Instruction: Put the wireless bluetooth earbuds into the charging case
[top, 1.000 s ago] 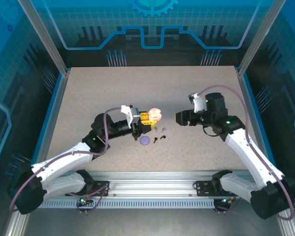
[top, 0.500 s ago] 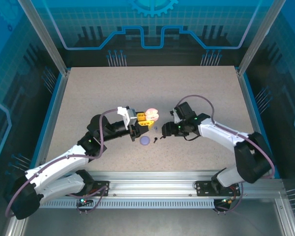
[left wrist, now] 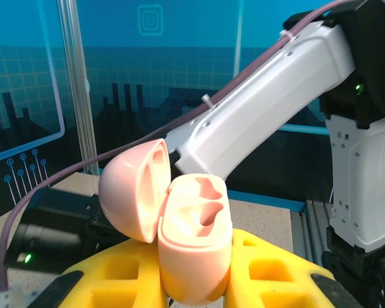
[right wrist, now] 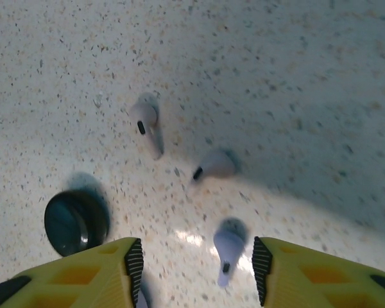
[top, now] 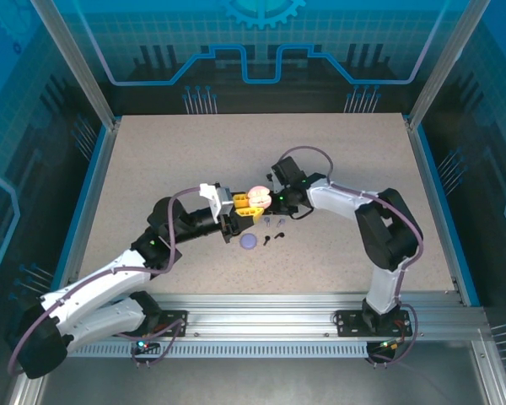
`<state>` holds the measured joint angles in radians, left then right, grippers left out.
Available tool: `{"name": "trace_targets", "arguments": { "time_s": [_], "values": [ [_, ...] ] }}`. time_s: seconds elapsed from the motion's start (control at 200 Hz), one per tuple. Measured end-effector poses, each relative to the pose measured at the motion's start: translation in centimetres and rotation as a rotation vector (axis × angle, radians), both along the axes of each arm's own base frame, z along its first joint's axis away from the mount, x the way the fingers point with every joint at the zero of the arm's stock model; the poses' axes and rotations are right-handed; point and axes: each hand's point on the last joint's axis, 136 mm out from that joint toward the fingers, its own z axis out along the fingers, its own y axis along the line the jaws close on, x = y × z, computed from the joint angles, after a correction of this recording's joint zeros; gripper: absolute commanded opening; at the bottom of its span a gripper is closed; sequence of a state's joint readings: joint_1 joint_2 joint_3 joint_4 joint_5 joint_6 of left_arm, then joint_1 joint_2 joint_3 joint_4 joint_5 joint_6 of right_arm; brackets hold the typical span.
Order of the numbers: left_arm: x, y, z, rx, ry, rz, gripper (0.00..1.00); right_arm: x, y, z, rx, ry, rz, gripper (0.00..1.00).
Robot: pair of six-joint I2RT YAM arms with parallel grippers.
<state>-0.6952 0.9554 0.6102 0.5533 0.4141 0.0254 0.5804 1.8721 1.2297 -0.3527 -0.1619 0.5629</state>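
Right arm (top: 347,199) folded inward; pincer (right wrist: 197,262) above earbuds (right wrist: 228,245).

We see a speckled beige tabletop (top: 152,152) edged in blue, enclosed by translucent blue wall panels (top: 320,51) printed with circuit-style lines and a gear emblem (top: 262,10). Aluminium posts (top: 74,63) rise at its far corners, and a slotted aluminium rail (top: 261,325) runs along the near edge. Soft, even light falls across it.
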Motion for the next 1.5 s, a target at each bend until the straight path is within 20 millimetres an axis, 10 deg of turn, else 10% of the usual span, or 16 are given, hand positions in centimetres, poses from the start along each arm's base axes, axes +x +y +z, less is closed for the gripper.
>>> {"name": "trace_targets", "arguments": {
  "time_s": [1.501],
  "values": [
    [-0.5,0.8,0.3,0.0,0.003,0.019,0.19,1.7,1.5,-3.9,-0.281,0.027,0.007,0.24]
  ]
}}
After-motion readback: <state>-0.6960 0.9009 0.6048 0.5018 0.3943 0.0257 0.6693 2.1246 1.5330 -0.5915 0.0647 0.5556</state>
